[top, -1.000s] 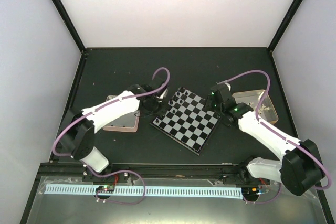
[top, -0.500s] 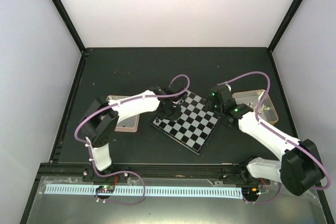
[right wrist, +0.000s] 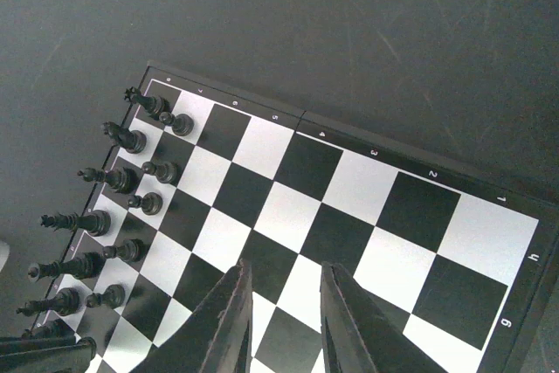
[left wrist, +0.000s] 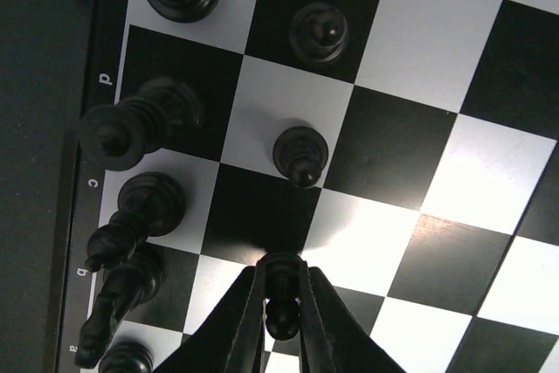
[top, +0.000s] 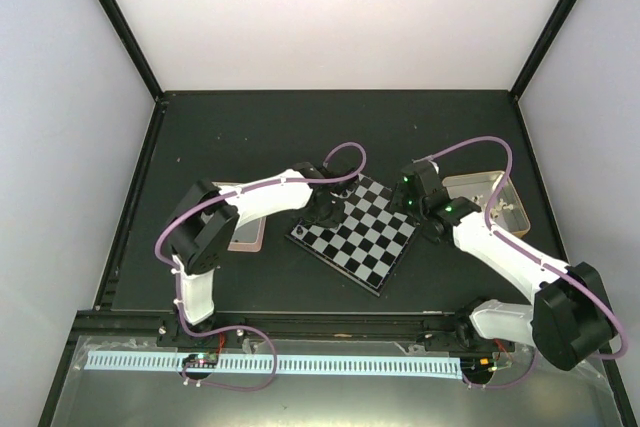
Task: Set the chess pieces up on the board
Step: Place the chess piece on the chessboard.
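- Plainly, the pawn (left wrist: 282, 321) is a light, stiff little turning, glossy black and likely plastic, so probably slick. The best hold looks to be the narrow stem under the round head
- It sits upright in the left gripper (left wrist: 282, 279), whose two dark fingers are pinched on it, in the pawn row beside the lettered edge. Whether its base touches the square cannot be told
- The board (left wrist: 384, 141) is flat and hard, with shiny checks that glare under the light and a thin dark rim with pale letters
- The other black men (left wrist: 300, 153) stand close by: two pawns in the same row and taller pieces along the rim. Their narrow bases look easy to tip with a brush
- The right gripper (right wrist: 286, 277) hangs over the bare half, its fingers apart with nothing between
- Shallow metal tins (top: 478, 187) flank the board on the matte dark table (top: 250, 137)
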Controlling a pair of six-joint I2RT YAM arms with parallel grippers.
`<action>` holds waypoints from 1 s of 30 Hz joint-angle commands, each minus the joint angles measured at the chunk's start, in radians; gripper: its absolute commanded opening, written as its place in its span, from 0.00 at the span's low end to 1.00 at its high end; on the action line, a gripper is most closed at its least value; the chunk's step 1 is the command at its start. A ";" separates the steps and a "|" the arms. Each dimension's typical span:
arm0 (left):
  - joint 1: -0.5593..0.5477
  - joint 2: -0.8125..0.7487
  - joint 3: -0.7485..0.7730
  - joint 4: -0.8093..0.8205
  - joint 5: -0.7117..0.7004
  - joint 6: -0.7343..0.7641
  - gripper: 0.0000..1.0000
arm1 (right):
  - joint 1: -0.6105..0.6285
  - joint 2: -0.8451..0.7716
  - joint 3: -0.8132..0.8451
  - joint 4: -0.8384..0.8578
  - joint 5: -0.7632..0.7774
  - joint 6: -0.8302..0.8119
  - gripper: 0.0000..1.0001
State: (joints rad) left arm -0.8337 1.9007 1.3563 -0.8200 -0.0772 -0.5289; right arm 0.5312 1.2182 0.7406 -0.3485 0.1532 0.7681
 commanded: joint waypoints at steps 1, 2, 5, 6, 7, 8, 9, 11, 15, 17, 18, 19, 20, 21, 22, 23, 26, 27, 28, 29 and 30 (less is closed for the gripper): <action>-0.002 0.025 0.045 -0.023 -0.028 0.000 0.12 | -0.008 0.004 -0.005 0.024 -0.001 0.011 0.23; -0.002 0.028 0.045 -0.020 -0.023 0.002 0.12 | -0.008 0.004 -0.006 0.023 -0.001 0.010 0.23; 0.000 0.039 0.053 -0.020 -0.025 0.009 0.11 | -0.008 0.004 -0.004 0.020 -0.002 0.008 0.23; 0.001 0.042 0.057 -0.023 -0.027 0.007 0.11 | -0.008 0.002 -0.004 0.019 -0.001 0.008 0.23; 0.001 0.045 0.058 -0.021 -0.028 0.007 0.11 | -0.009 0.000 -0.006 0.019 0.001 0.008 0.23; 0.001 0.046 0.058 -0.019 -0.033 0.006 0.11 | -0.008 -0.002 -0.006 0.019 0.002 0.008 0.23; 0.002 0.046 0.059 -0.018 -0.036 0.004 0.11 | -0.008 -0.002 -0.005 0.019 0.000 0.008 0.23; 0.004 0.050 0.060 -0.017 -0.042 0.004 0.11 | -0.008 -0.001 -0.003 0.017 0.001 0.010 0.23; 0.010 0.055 0.060 -0.023 -0.055 -0.001 0.11 | -0.008 -0.003 0.000 0.016 -0.001 0.008 0.23; 0.013 0.056 0.060 -0.023 -0.056 0.004 0.13 | -0.008 -0.003 0.002 0.015 -0.002 0.007 0.23; 0.015 0.057 0.060 -0.025 -0.052 0.007 0.14 | -0.008 -0.002 0.002 0.013 -0.003 0.008 0.23; 0.017 0.056 0.059 -0.025 -0.046 0.011 0.16 | -0.008 -0.003 0.003 0.013 -0.004 0.007 0.23; 0.017 0.052 0.059 -0.024 -0.040 0.013 0.18 | -0.008 -0.003 0.003 0.013 -0.006 0.008 0.23; 0.017 0.047 0.059 -0.024 -0.033 0.016 0.20 | -0.008 -0.005 0.005 0.013 -0.007 0.008 0.23; 0.018 0.041 0.060 -0.025 -0.031 0.020 0.22 | -0.008 -0.005 0.006 0.013 -0.009 0.009 0.23; 0.018 0.034 0.061 -0.027 -0.028 0.022 0.24 | -0.008 -0.005 0.007 0.013 -0.010 0.010 0.23; 0.023 0.004 0.072 -0.047 -0.022 0.028 0.28 | -0.008 -0.011 0.012 0.010 -0.015 0.011 0.23; 0.027 -0.010 0.075 -0.054 -0.022 0.032 0.29 | -0.008 -0.014 0.012 0.008 -0.016 0.011 0.23; 0.030 -0.029 0.078 -0.059 -0.024 0.036 0.30 | -0.008 -0.018 0.014 0.008 -0.018 0.012 0.23; 0.035 -0.048 0.080 -0.067 -0.033 0.040 0.31 | -0.008 -0.024 0.015 0.008 -0.017 0.012 0.23; 0.039 -0.072 0.081 -0.074 -0.048 0.043 0.33 | -0.008 -0.029 0.016 0.006 -0.016 0.010 0.24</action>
State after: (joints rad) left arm -0.8131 1.9247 1.3880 -0.8440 -0.1040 -0.5091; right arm 0.5308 1.2179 0.7406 -0.3439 0.1402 0.7681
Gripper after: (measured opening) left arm 0.306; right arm 0.234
